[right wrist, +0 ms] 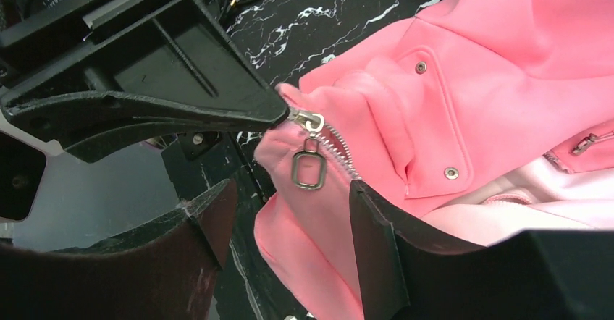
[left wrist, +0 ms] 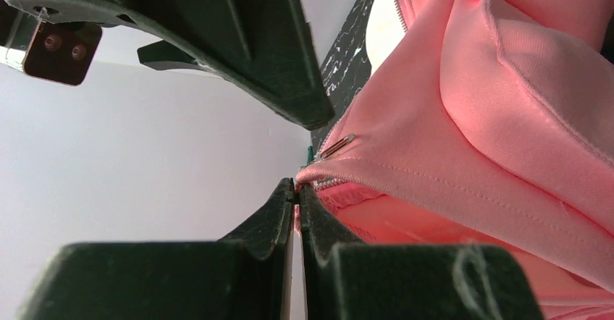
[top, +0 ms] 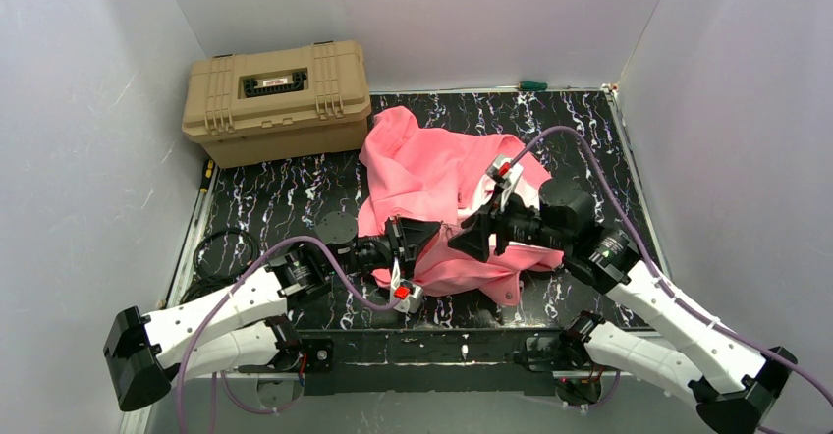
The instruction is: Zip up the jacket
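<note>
The salmon-pink jacket (top: 442,174) lies crumpled on the black marbled table (top: 285,193). My left gripper (left wrist: 297,187) is shut on the jacket's bottom hem corner, right at the end of the zipper teeth (left wrist: 329,183). In the right wrist view that same gripper (right wrist: 279,114) pinches the fabric just beside the metal zipper slider (right wrist: 313,122), whose rectangular pull ring (right wrist: 308,170) hangs down. My right gripper (right wrist: 293,193) is open, its fingers (right wrist: 369,219) on either side of the hem just below the pull ring, holding nothing. A snap pocket flap (right wrist: 434,124) and pale lining (right wrist: 507,190) show beside it.
A tan hard case (top: 277,100) stands at the back left of the table. Black cables (top: 218,257) coil at the left edge. White walls enclose the table on three sides. A small green object (top: 532,85) lies at the back edge.
</note>
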Controlling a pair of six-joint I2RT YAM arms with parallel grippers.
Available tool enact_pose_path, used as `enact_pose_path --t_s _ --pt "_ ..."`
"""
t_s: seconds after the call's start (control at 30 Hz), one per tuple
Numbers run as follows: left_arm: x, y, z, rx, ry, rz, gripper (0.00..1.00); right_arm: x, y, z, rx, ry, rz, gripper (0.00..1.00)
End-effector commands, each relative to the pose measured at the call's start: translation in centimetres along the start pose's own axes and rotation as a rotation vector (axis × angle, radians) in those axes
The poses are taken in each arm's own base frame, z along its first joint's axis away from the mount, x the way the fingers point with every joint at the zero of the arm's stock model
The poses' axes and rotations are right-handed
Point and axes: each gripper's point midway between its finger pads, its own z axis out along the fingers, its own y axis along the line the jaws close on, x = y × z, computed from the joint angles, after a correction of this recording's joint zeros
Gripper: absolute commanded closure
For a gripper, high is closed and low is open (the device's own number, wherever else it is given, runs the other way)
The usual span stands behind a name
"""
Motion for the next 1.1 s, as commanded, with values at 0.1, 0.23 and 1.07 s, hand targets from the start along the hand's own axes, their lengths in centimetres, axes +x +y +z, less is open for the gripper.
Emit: enact_pose_path --t_s 0.1,0.23,1.07 --pt "-0.7 2.6 -0.2 -0.057 -0.01 0.003 1.0 -0.1 0.0 1.6 0.057 -0.031 -0.065 0.37" --pt "-0.9 2.7 -0.3 -0.059 -0.02 0.016 1.0 -0.2 -0.3 2.1 0.08 -0.037 -0.077 0.45" --pt "-1.5 2.9 -0.5 -0.064 -0.044 0.034 1.0 -1.2 -0.5 1.1 0.118 -0.068 -0.122 0.93"
